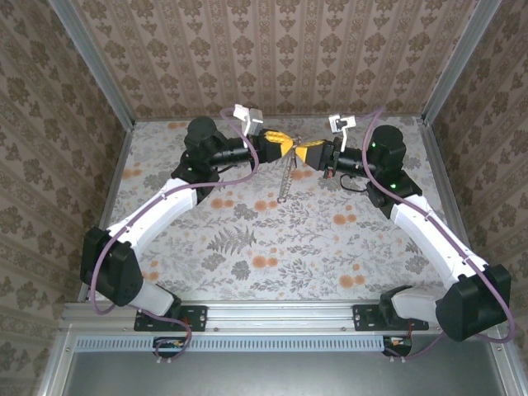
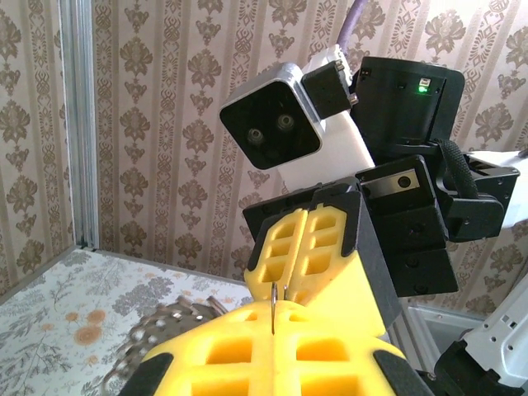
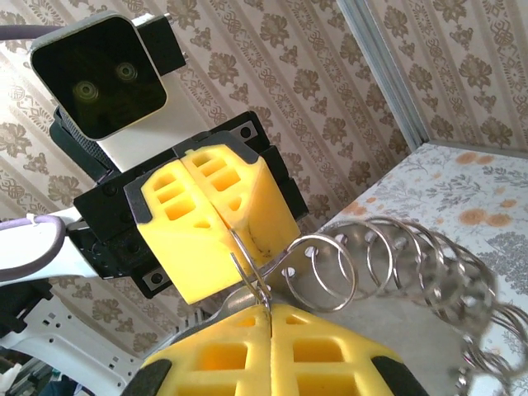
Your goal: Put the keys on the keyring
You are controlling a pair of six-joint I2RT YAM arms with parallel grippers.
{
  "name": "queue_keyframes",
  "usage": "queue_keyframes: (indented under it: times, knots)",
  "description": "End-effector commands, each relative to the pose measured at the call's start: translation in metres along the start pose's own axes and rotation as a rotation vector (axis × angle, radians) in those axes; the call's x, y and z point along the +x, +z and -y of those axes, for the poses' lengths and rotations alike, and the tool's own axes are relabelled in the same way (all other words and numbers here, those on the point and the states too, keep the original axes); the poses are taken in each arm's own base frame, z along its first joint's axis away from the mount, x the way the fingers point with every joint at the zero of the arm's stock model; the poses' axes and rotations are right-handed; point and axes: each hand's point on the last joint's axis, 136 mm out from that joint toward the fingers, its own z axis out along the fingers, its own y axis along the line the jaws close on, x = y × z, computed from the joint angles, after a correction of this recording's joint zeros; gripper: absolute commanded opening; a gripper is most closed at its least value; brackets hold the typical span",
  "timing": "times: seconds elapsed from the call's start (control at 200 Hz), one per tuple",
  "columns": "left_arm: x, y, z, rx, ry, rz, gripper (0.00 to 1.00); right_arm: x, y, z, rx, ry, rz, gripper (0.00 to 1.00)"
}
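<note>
Claws meet tip to tip above the far middle of the flowered table (image 1: 247,247). The left claw (image 1: 280,143) and the right claw (image 1: 312,153) are each pressed together on the same thin wire keyring (image 3: 247,276), which bridges the narrow gap between them. A flat metal plate with rings (image 3: 396,264) along its edge hangs from that keyring, dropping below the two claws; I cannot tell whether its end touches the table. The key is too small to pick out among the rings.

Left tool (image 1: 288,145) meeting right tool (image 1: 306,153), metal plate trailing below
</note>
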Motion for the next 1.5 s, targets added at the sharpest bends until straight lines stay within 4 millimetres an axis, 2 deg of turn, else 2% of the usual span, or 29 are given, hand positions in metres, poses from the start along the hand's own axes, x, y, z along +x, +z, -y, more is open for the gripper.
queue_keyframes:
  times: [0.0,0.335,0.42,0.5,0.75,0.895,1.045,1.13,1.49]
  knots:
    - [-0.018,0.002,0.011,0.037,0.054,0.055,0.00,0.005,0.001,0.001,-0.014,0.017,-0.014,0.00]
    - [-0.020,0.003,0.008,0.024,0.053,0.070,0.00,0.009,-0.001,0.004,0.000,0.023,-0.024,0.00]
    - [-0.019,0.003,0.007,0.024,0.050,0.068,0.00,0.007,-0.005,0.006,0.017,0.023,-0.015,0.18]
    - [-0.018,0.004,0.006,0.023,0.049,0.068,0.00,0.001,-0.014,0.008,0.040,0.016,0.007,0.29]
    - [-0.017,0.004,0.005,0.020,0.045,0.070,0.00,-0.028,-0.040,0.004,0.082,-0.028,0.096,0.32]
    - [-0.016,0.005,0.002,0.011,0.030,0.083,0.00,-0.049,-0.036,0.000,0.048,-0.028,0.165,0.35]
    - [-0.017,0.005,-0.005,-0.010,0.006,0.108,0.00,-0.064,-0.027,-0.002,-0.008,-0.018,0.209,0.44]
    - [-0.018,0.004,-0.008,-0.015,-0.012,0.127,0.00,-0.065,-0.021,-0.003,-0.028,-0.019,0.213,0.47]
    - [-0.021,0.003,-0.021,0.008,-0.085,0.203,0.00,-0.065,-0.006,0.003,-0.050,-0.010,0.215,0.46]
